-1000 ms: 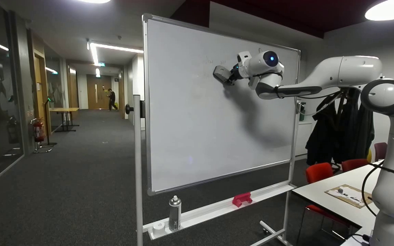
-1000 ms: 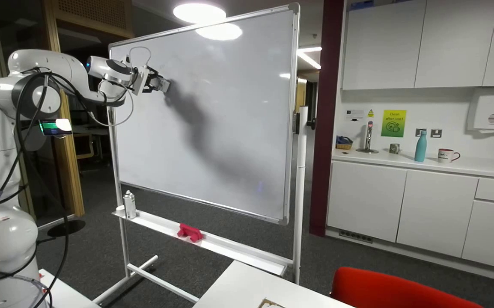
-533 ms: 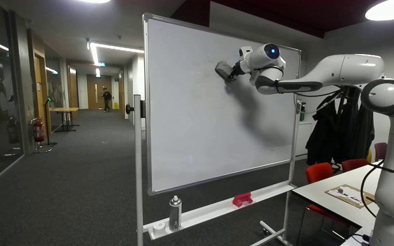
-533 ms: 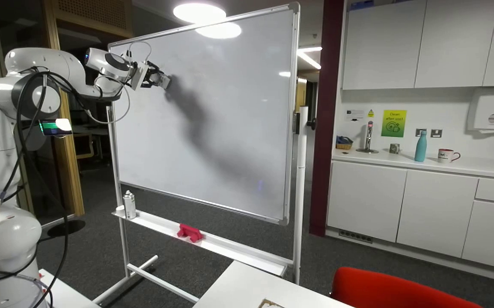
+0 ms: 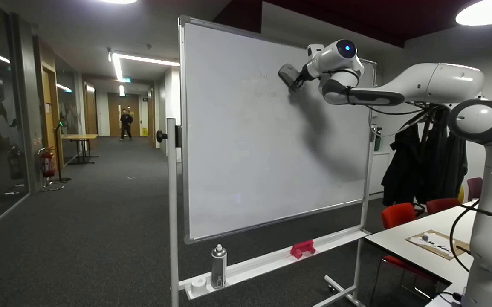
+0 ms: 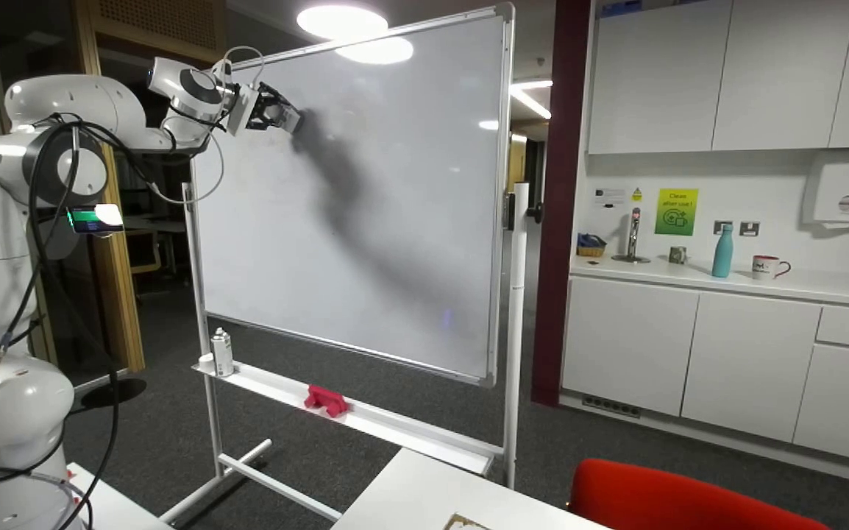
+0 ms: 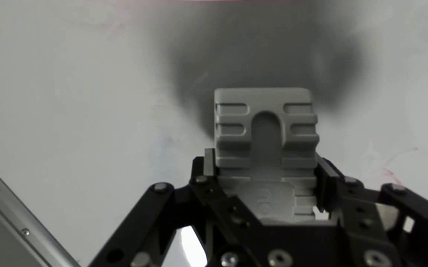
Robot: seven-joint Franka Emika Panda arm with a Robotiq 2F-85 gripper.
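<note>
The claw [image 7: 267, 165] clamps a grey eraser [image 7: 266, 144] from both sides, the eraser's lower end lost behind the claw's own black parts in the wrist view. In an exterior view the eraser sits tilted at the upper right of the whiteboard [image 5: 246, 162]; whether its underside meets the surface cannot be told. A shadow [image 5: 316, 132] dims the whiteboard below it, and the faint writing [image 5: 266, 94] to its left is too pale to read. The arm [image 5: 446, 83] reaches in from the right, and in both exterior views its lower part is cut off. Under the whiteboard, a tray [image 5: 267, 262] holds a white round thing [image 5: 198, 285], a spray can [image 5: 218, 268] just beside it and, farther right, a red holder [image 5: 302, 248]. To the right, small dark things [image 5: 442, 247] on cardboard [image 5: 449, 256] on a table [image 5: 399, 233] are hard to make out. Far off at left, a person [image 5: 126, 123] stands on carpet [image 5: 114, 204], face too small to tell. In an exterior view a red chair [image 6: 675, 493] is cut off at the near edge, while a blue bottle [image 6: 722, 252] and a mug [image 6: 765, 267] stand on the far counter [image 6: 836, 289].
</note>
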